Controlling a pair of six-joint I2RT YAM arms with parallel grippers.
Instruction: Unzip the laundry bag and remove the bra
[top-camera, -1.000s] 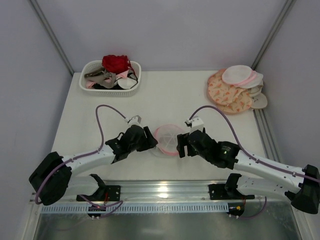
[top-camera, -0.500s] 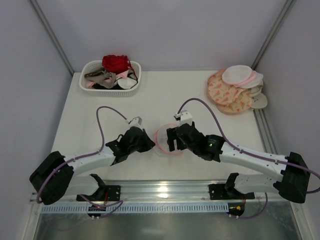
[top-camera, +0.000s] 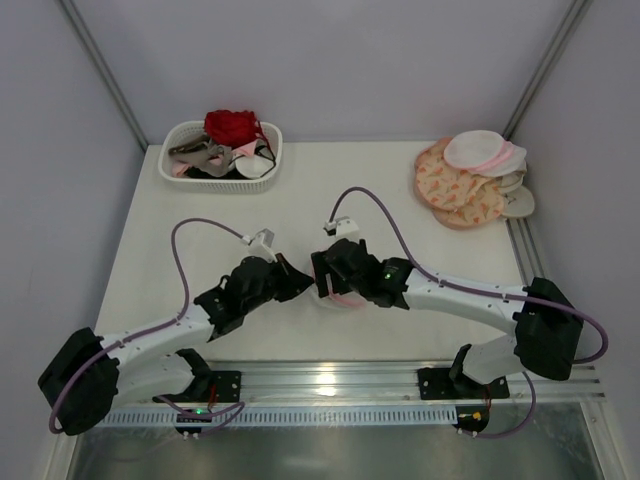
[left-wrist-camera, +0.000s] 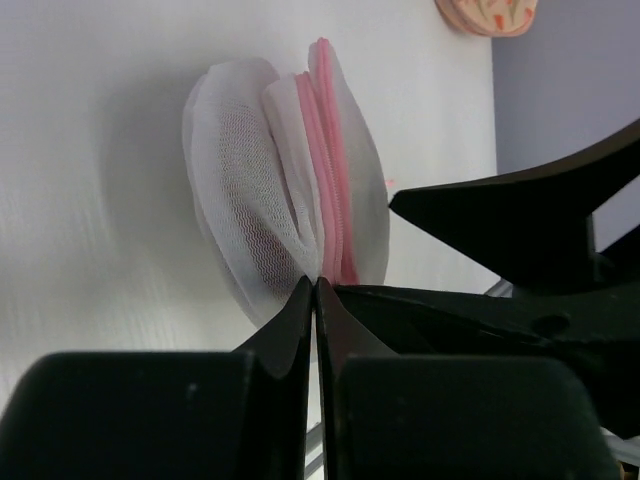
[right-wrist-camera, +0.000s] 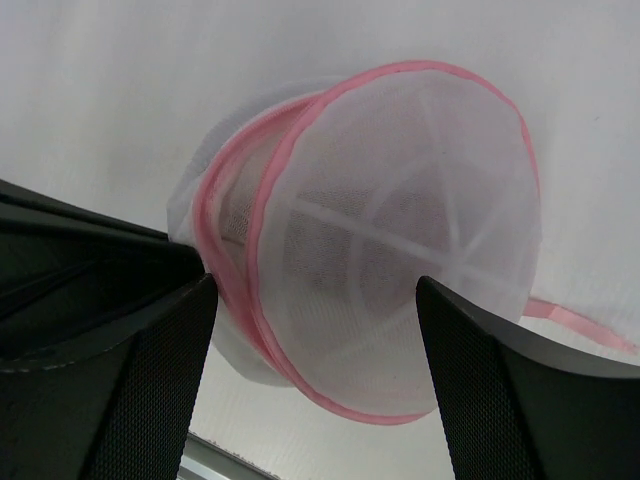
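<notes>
The laundry bag (right-wrist-camera: 400, 240) is found near the middle of the worktop (top-camera: 330, 190), toward its near edge. It is tipped up on its edge, so that the white mesh dome and the pink zipper rim are turned sideways. From above, most of it is hidden beneath the right arm (top-camera: 470, 295), and only a pink sliver is seen.

The left arm (top-camera: 160, 335) is reached in from the left. Its jaws are pressed together with no gap between them. In the left wrist view their tips are seen pinching the mesh at the bag's edge, just beside the pink rim.

The right arm's jaws are spread wide. The bag is faced by them, both fingers on the same side of the dome. No firm contact can be made out, though the left-hand finger is very near the rim.

At the far left of the worktop a white slotted basket (top-camera: 215, 183) is set, with a red cloth (top-camera: 232, 125) and other garments piled in it. At the far right, a stack of peach-patterned round pouches (top-camera: 462, 188) is laid, well apart from the bag.
</notes>
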